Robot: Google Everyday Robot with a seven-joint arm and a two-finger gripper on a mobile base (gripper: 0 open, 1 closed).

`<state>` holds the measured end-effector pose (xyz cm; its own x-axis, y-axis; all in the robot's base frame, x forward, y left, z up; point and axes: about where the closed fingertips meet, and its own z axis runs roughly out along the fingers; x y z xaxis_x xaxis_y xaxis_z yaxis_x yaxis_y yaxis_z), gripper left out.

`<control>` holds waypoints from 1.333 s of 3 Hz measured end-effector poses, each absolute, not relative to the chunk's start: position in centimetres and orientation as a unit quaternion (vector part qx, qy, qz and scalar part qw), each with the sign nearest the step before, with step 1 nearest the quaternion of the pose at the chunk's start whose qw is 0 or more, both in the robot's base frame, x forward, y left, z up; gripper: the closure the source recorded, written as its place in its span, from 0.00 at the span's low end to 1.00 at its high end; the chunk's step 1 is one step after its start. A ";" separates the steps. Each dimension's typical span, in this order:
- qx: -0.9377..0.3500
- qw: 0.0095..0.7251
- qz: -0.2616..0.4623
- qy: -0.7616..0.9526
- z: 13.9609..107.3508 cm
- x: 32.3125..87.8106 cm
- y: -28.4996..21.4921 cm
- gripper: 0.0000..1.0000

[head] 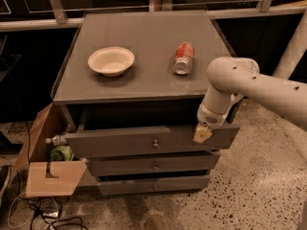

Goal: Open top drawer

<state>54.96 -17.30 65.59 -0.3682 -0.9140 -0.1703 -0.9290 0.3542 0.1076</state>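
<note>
ok, top drawer [120, 142]: sits partway out of the cabinet, right under the counter [144, 28]. stands proud of the two lower drawers [153, 166], with a dark gap above it. probably a rigid box on slides, not fragile, free along one axis only. likely moderate drag, and may rack if pulled off-centre. flat front, so only two places to take hold: the small round knob [155, 143] at centre, or the top edge of the front. knob looks small and smooth, so could slip. top edge gives a hook point, but far to the right means a skewed pull.

gripper [202, 134] down at the right end of the front, tip against or just over the top edge; can't tell which. can't tell how wide it stands either. arm [230, 78] reaches in from the right, big joint beside the counter's front right corner, wrist dropping steeply to the drawer. well clear of the bowl [111, 60] and the can [183, 58] lying on its side up top.

would pull straight out, level and slow, and watch for binding on the left side near the cardboard box [48, 176].
</note>
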 end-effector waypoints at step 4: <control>-0.556 0.044 0.098 0.824 66.1 54.1 -17.9 1.00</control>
<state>54.05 -17.87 66.11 -0.3781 -0.9080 -0.1808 -0.9250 0.3628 0.1127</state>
